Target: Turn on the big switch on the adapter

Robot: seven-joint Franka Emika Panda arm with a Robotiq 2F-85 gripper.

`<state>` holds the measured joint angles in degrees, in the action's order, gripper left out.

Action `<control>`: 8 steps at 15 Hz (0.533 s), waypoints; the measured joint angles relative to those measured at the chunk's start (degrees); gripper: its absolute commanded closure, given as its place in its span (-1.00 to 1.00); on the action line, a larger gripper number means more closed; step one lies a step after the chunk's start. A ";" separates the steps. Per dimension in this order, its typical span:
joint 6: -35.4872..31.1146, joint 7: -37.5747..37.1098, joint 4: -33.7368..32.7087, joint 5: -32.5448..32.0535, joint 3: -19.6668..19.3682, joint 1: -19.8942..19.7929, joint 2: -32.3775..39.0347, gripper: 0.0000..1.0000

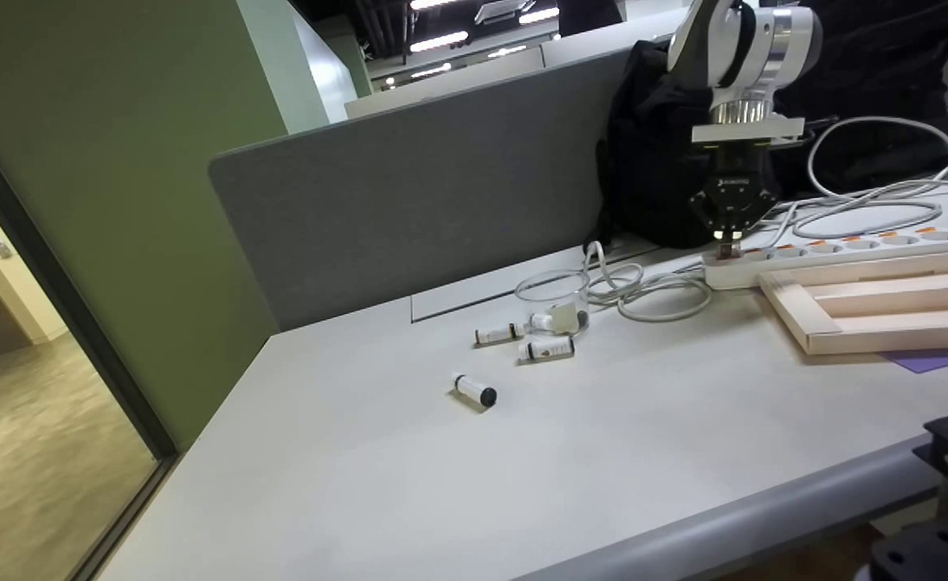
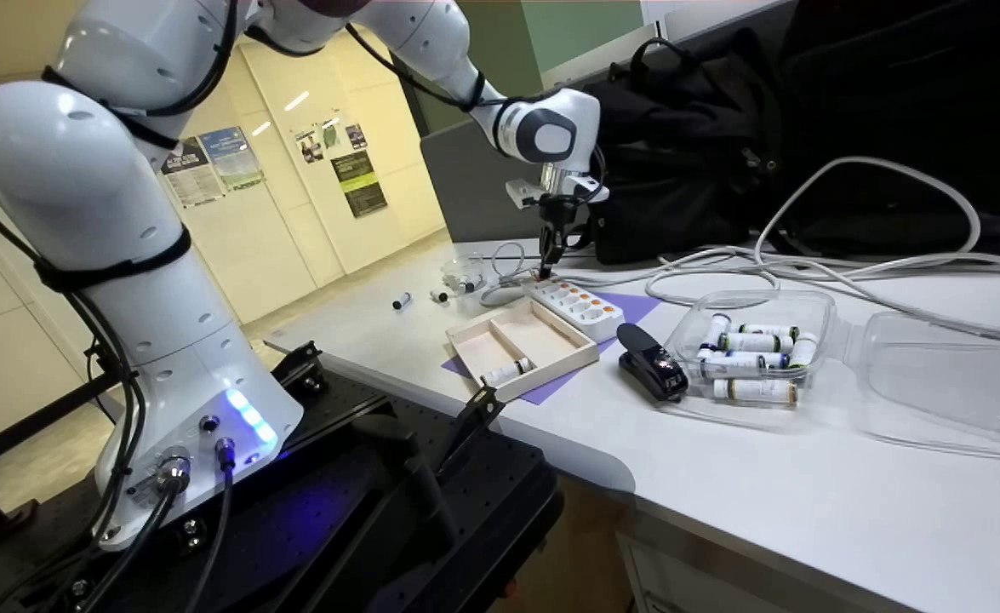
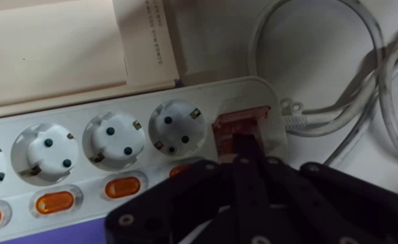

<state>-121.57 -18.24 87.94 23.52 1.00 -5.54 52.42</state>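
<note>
Orange small switches (image 3: 122, 187) come first at left in the wrist view, and we judge that the tool (image 3: 246, 140) could press one wrongly if it slips along the white adapter (image 3: 148, 159). Next, at the adapter's right end, is the reddish big switch (image 3: 234, 124); the tool is narrow above it, jaws together and holding nothing, but we cannot tell if it presses. A push on the wrong half may fail, or shift the adapter. Around these, the wooden frame (image 3: 148, 40) lies just beside the adapter and may hinder movement; rightward, the cable (image 3: 320, 118) loops on the desk (image 3: 297, 44) and might snag.
</note>
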 measured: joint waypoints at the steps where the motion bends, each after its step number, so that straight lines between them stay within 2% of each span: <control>1: 1.90 0.42 -1.40 1.46 0.34 -1.12 0.97 1.00; 5: 8.78 0.85 -6.92 5.63 1.05 -4.24 4.78 1.00; 8: 11.52 2.24 -9.61 6.96 1.31 -5.52 6.56 1.00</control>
<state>-110.04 -16.00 78.33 30.49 2.30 -11.06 58.98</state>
